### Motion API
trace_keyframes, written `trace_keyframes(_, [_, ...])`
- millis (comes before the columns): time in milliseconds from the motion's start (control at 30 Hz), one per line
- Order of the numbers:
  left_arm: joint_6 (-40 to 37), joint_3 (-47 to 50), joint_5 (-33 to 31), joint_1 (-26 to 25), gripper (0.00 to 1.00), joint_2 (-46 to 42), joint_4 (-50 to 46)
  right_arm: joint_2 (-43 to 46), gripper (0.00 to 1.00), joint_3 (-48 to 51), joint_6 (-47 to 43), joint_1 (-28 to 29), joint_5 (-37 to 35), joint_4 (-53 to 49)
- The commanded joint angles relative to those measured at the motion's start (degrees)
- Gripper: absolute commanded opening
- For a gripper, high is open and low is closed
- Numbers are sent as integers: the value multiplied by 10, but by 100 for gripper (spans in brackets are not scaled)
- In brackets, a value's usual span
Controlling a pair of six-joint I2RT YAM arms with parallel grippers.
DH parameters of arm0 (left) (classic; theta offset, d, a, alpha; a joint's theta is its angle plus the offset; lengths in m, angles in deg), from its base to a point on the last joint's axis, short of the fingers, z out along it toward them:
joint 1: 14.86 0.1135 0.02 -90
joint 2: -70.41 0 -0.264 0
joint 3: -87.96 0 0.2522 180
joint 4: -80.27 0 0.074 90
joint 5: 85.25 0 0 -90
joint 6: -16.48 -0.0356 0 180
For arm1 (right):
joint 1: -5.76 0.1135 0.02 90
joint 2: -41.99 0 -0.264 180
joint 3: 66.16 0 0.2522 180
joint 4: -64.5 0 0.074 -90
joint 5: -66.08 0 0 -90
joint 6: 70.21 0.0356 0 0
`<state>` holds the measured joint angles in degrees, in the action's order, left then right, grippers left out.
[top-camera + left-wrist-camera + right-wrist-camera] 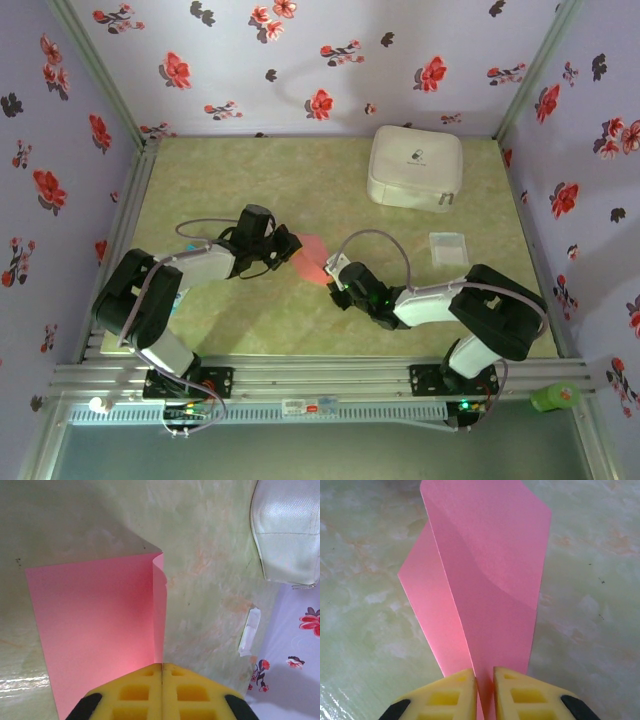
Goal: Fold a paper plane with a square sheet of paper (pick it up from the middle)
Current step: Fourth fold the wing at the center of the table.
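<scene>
The square sheet of paper [312, 258], salmon-red, is lifted off the middle of the table and folded along a lengthwise crease. My left gripper [290, 246] comes at it from the left. In the left wrist view its yellow pads [162, 665] are pressed together on the sheet's edge, and the paper [95, 625] spreads to the left with a narrow flap turned up. My right gripper [336, 276] meets the sheet from the right. Its pads [485, 672] stand a narrow gap apart with the folded paper [490, 570] running between them. The paper plane is not yet finished.
A white rounded-square case [415, 167] sits at the back right of the green marbled table [230, 170]. A small clear plastic packet [448, 247] lies right of the grippers. Flowered walls close in three sides.
</scene>
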<state>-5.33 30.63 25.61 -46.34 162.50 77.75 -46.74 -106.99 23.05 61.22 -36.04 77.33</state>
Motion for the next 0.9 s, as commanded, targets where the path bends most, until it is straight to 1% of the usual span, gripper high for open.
trace_keyframes(0, [-6, -6, 7, 5, 1, -8, -4, -6, 14, 0, 11, 3, 7, 8])
trace_keyframes(67, [-6, -6, 6, 5, 3, -7, -4, -6, 11, -1, 11, 3, 8, 8])
trace_keyframes(200, [-5, -6, 6, 5, 15, -13, -4, -19, 5, -8, 25, 1, 26, 5])
trace_keyframes(233, [-6, -6, 4, 5, 19, -16, -4, -24, 5, -10, 36, -1, 29, 8])
trace_keyframes(333, [-6, -3, -3, 5, 25, -29, -8, -30, 4, -16, 56, -4, 39, 6])
trace_keyframes(433, [-5, 3, -19, 6, 30, -48, -16, -30, 2, -18, 78, -15, 60, 10])
trace_keyframes(533, [-10, 8, -39, 7, 34, -71, -33, -27, 1, -20, 114, -39, 103, 12])
trace_keyframes(667, [-27, 8, -51, 10, 38, -92, -57, -24, 1, -21, 161, -82, 201, 33])
trace_keyframes(767, [-30, 6, -48, 11, 39, -90, -63, -31, 1, -23, 180, -101, 248, 52])
trace_keyframes(867, [-31, 5, -45, 11, 40, -88, -62, -43, 2, -32, 198, -111, 272, 51])
